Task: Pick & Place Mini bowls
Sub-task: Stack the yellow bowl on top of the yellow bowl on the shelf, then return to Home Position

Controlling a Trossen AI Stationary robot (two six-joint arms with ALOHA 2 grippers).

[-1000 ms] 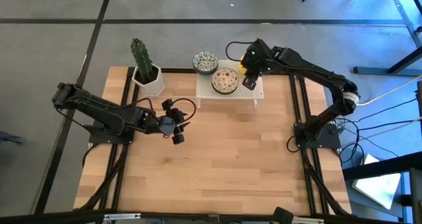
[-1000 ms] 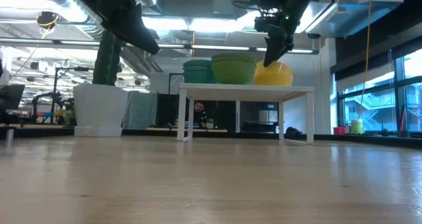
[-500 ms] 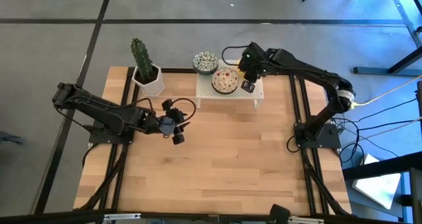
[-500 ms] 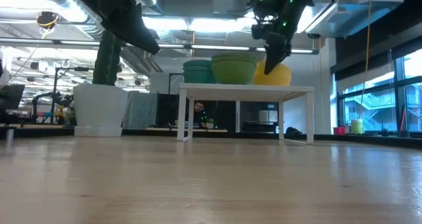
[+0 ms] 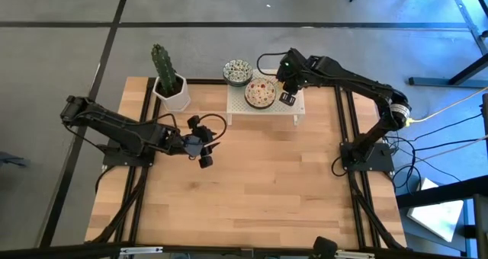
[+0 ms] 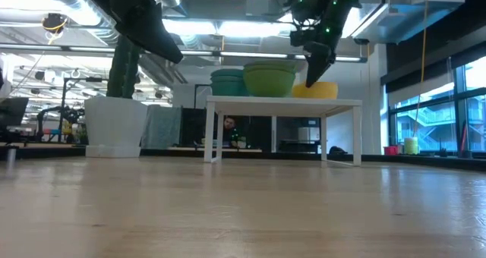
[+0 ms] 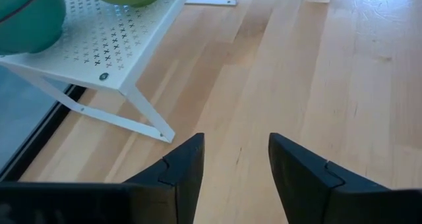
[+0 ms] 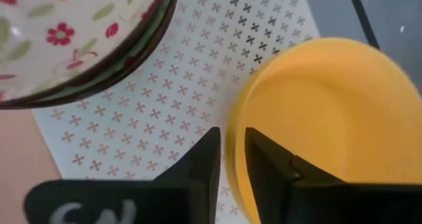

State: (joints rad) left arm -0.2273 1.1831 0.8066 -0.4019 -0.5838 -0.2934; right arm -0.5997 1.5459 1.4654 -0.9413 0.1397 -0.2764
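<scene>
A yellow mini bowl [image 8: 330,118] sits on the white perforated rack [image 8: 165,112], at the rack's right end; in the low view this yellow bowl [image 6: 323,89] lies flat on the rack top [image 6: 281,101]. My right gripper [image 8: 232,159] is shut on it; my right arm hides it in the high view. A red floral bowl stack [image 5: 260,93] rests on the rack beside it. A teal-speckled bowl [image 5: 237,71] stands farther back. My left gripper [image 5: 204,148] hovers open over the table's left middle. My right gripper pinches the yellow bowl's rim [image 8: 232,128] on the side facing the floral stack, one finger [image 8: 267,165] inside the bowl and one finger [image 8: 201,161] outside. The fingers come from above, slanting down. The bowl rests on the rack top.
A white pot with a green cactus [image 5: 169,90] stands at the far left corner, left of the rack. The floral stack [image 8: 72,39] lies close to my right fingers. Bare wood [image 5: 259,190] spreads over the table's middle and near side.
My right gripper has come down a little toward the rack, carrying the yellow bowl. The bowl stood tilted with its rounded side up a second ago and now lies lower and flat on the rack top.
</scene>
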